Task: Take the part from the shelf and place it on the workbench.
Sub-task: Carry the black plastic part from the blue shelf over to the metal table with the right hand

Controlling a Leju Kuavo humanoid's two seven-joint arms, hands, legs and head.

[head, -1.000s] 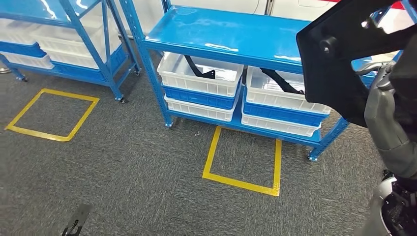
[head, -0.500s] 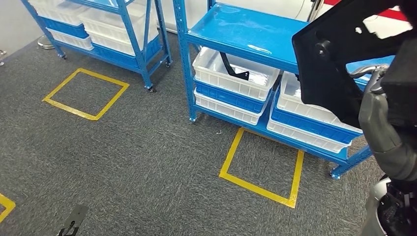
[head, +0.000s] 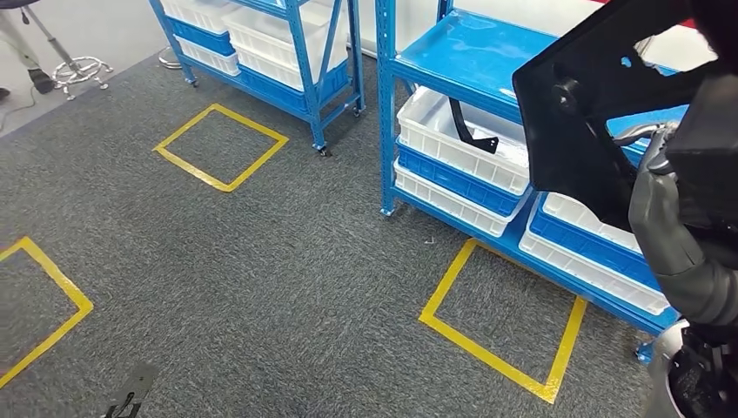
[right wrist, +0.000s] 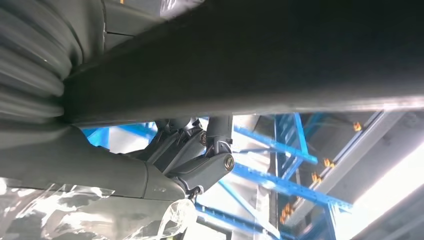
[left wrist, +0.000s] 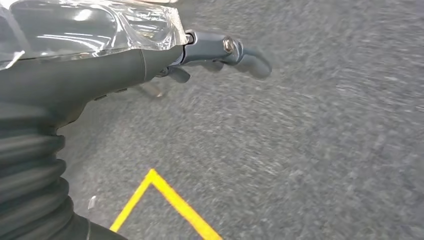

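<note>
Beside blue shelf (head: 470, 52), right robot hand (head: 674, 218) grasps black part (head: 592, 104); left robot hand (left wrist: 220, 52) released.

Grey carpet floor (head: 261, 287) is carrying yellow tape squares (head: 499, 316) and two blue metal shelving racks (head: 474, 52). White and blue plastic bins (head: 457, 165) are sitting stacked on the lower shelves; one is holding a black curved part (head: 470, 131).
</note>
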